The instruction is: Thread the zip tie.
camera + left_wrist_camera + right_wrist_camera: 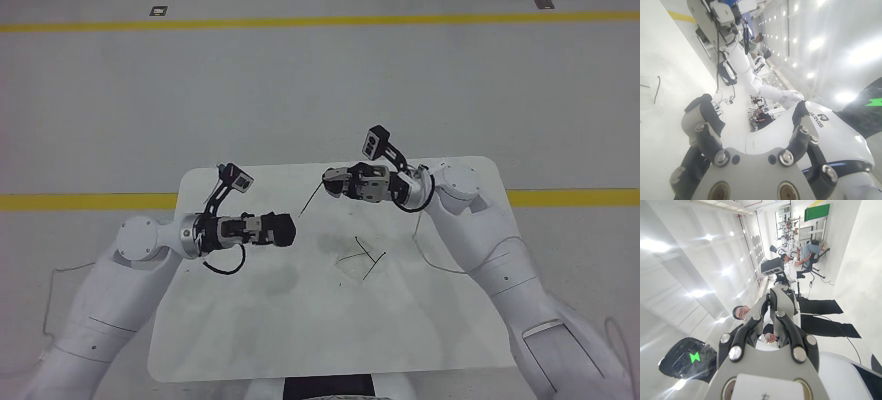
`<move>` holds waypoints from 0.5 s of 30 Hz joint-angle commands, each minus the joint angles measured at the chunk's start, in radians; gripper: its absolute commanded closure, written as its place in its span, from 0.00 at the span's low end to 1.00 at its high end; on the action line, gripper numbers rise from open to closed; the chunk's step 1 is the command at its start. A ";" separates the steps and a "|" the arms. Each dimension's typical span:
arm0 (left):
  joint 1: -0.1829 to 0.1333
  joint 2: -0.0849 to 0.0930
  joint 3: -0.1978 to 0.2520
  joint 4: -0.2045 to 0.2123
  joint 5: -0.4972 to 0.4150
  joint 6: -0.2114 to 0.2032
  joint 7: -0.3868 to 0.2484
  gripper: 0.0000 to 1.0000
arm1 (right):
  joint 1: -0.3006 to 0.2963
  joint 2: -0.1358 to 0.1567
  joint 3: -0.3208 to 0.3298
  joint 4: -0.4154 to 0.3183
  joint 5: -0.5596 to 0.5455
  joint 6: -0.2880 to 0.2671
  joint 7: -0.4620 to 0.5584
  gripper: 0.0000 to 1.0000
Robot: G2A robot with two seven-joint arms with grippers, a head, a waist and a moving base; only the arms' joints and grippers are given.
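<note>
The right hand (327, 184) is hanging above the far half of the counter (250, 330), near the middle of its far edge; it is pinching a thin black zip tie (310, 202) between fingers pressed close together. The tie is slanting out of the fingertips toward the left hand (287, 232), with its free end hanging in the air just apart from that hand. The left hand is hovering over the middle of the counter, a little toward the left edge; its two fingers (704, 106) are standing wide apart and gripping nothing.

A few loose zip ties (362, 256) are lying flat on the counter and crossing one another; they are sitting toward the right edge, about midway between the far and near edges, apart from both hands and off the line between them.

The counter is showing as a plain white top with rounded corners. It is standing on a pale grey floor (100, 120); one of the two yellow lines (570, 197) is running level with the counter's far part, the other lying well beyond it. White walls are enclosing the room; rows of ceiling lights (795, 39) are glowing overhead, and a green panel (816, 212) is standing at the far end.
</note>
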 commanded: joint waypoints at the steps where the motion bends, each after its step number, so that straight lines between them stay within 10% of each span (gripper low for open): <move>1: 0.002 -0.002 -0.003 0.000 0.002 0.000 0.008 0.00 | -0.012 -0.001 0.004 -0.015 0.001 -0.006 -0.030 1.00; 15: 0.012 -0.005 -0.007 0.003 0.060 0.000 0.077 0.00 | -0.037 0.001 0.016 -0.044 -0.043 -0.057 -0.116 1.00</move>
